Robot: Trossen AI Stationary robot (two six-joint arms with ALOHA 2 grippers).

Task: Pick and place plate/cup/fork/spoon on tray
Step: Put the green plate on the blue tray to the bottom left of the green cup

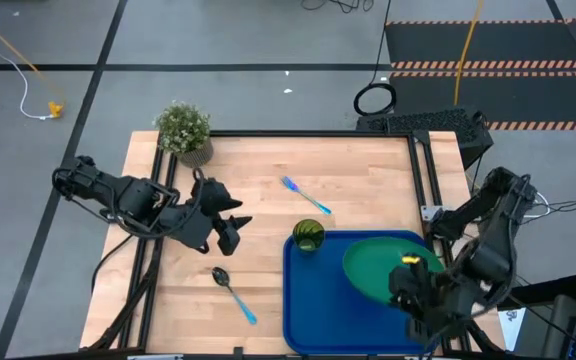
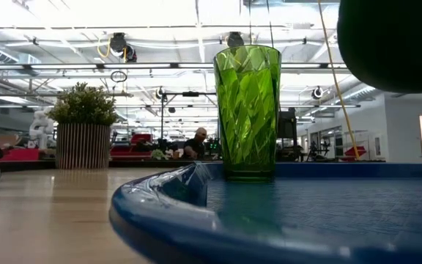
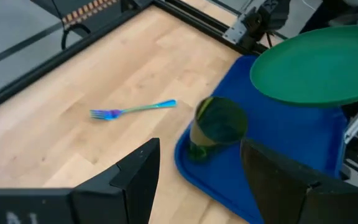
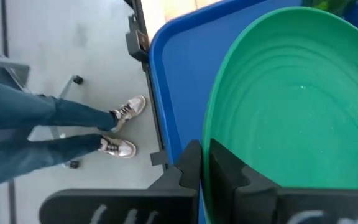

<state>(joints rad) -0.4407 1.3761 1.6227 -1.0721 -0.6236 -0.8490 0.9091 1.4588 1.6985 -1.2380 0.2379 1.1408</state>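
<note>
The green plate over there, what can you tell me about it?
The plate is round, dark green and smooth like plastic, with faint rings and a slight rim. It is tilted above the blue tray, not lying flat. The right pincer is shut on its edge. The cup stands apart at the tray's corner.

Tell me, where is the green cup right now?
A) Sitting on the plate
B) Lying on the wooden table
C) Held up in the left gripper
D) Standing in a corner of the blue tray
D: the cup stands upright in a corner of the tray, with no gripper touching it.
</note>
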